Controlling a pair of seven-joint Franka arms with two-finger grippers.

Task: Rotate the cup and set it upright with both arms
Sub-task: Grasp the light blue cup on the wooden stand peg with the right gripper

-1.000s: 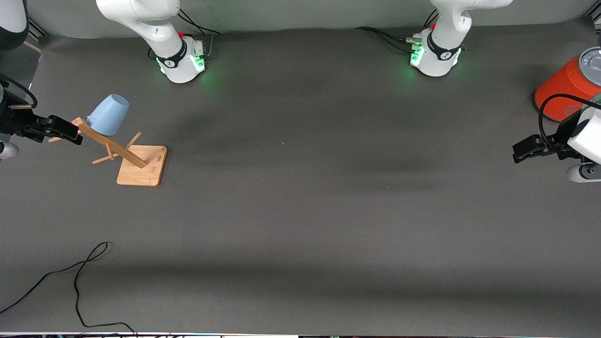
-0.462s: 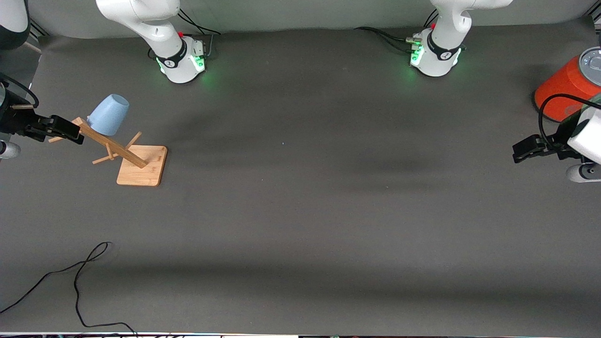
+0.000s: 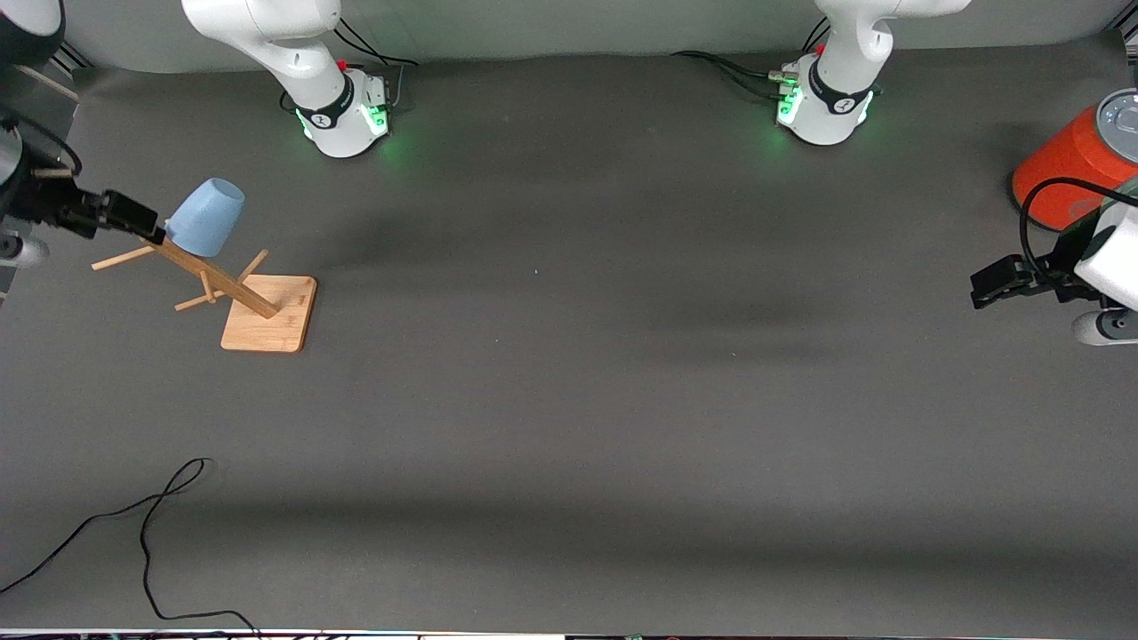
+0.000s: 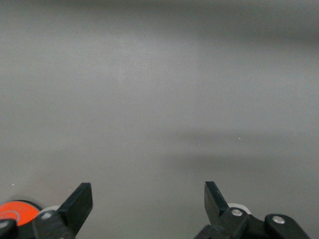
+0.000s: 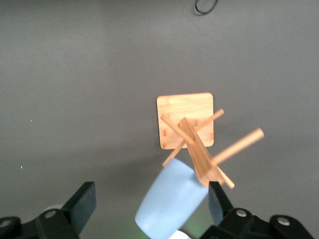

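Closing on the small light-blue tapered plastic cup [image 3: 206, 216] calls for the right gripper [image 3: 133, 216], wide open and empty at the cup's 9 o'clock, to straddle its smooth wall squarely and lift along the peg, off the slanted bamboo rack [image 3: 240, 289] with its square base. Well apart, over the matte grey table [image 3: 569, 400] at the left arm's end, the left gripper [image 3: 996, 283] waits spread and empty, with a glossy orange-red cylinder [image 3: 1062, 169] at its 1 o'clock.

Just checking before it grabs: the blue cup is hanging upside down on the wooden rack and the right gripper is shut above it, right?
Not quite. The cup does hang upside down on the rack, but the right gripper is open, not shut: the right wrist view shows its fingers spread wide on either side of the cup.
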